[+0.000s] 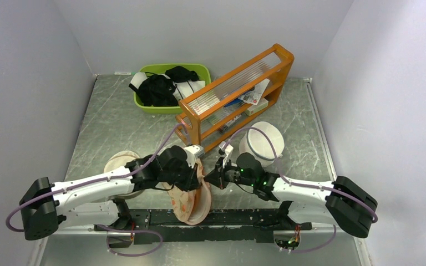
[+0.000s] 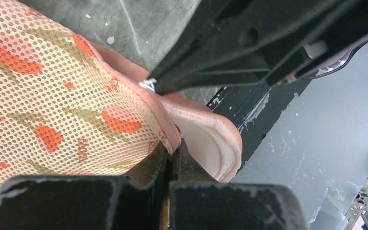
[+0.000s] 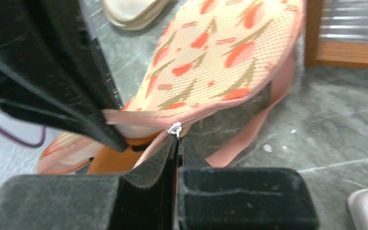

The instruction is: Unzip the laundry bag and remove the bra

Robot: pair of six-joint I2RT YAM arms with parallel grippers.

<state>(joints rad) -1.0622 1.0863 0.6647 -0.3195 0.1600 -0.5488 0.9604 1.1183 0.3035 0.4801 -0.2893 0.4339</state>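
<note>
Two pinches were set on one laundry bag [image 1: 191,200] at the near edge of the table [image 1: 116,127].
Room for moving was judged widest over the far left of the table, the orange rack [image 1: 238,94] being close behind the arms. The bag was held up between the arms, its long axis running from them down over the near edge. The bra [image 3: 108,165] was glimpsed as orange inside the parted seam, just below and left of the right gripper [image 3: 177,142], judged the nearer. The left gripper [image 2: 172,146] was clamped on the pink zipper rim [image 2: 170,128]; the right was closed on the white zipper pull [image 3: 175,128].
</note>
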